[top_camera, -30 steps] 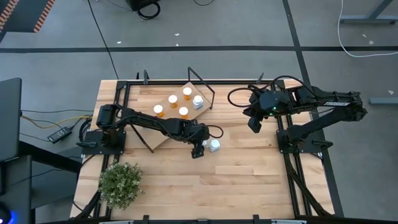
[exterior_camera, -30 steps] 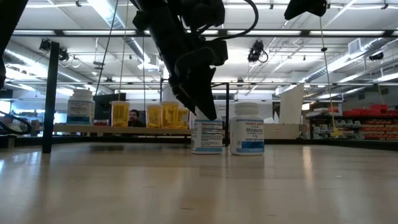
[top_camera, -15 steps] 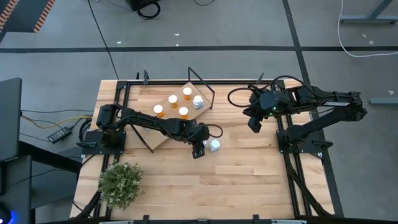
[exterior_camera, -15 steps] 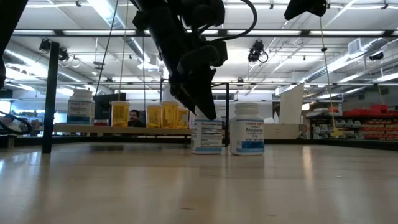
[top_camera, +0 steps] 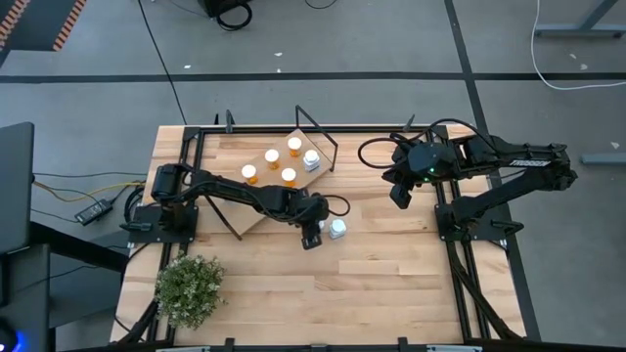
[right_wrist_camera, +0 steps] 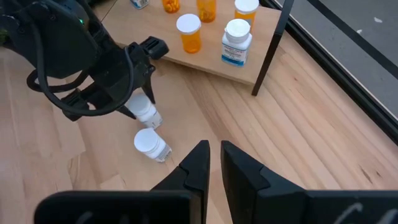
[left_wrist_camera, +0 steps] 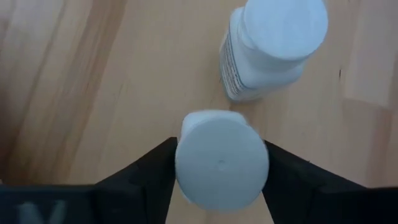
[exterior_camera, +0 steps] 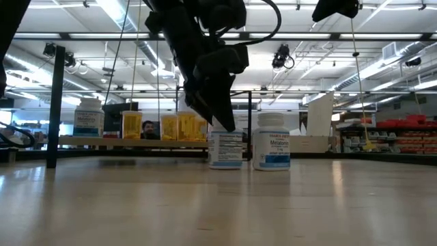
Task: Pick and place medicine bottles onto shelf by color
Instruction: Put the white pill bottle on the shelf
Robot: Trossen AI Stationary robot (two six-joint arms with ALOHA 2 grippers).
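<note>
My left gripper (top_camera: 313, 233) stands mid-table, shut on a white medicine bottle (exterior_camera: 226, 148). A second white bottle (top_camera: 336, 229) stands on its base just right of it, also in the left wrist view (left_wrist_camera: 273, 46). The shelf (top_camera: 256, 200) is a light board on black wire legs on the table's far left part. Several orange bottles (top_camera: 272, 156) and two white bottles (top_camera: 311, 160) stand on it. My right gripper (top_camera: 398, 196) hovers over the far right of the table, shut and holding nothing (right_wrist_camera: 214, 163). My left gripper pinches the white bottle's cap (left_wrist_camera: 186, 163) between its two fingers (left_wrist_camera: 146, 171), one on each side. The fingers come from above, slanting down. The bottle is upright below them, with its base (exterior_camera: 226, 166) at table level; whether it is lifted clear I cannot tell.
A small green plant (top_camera: 189, 288) sits at the near left corner. Black frame rails run along the table's left and right edges (top_camera: 460, 254). Bare wood lies across the near half and the middle right (top_camera: 381, 284).
</note>
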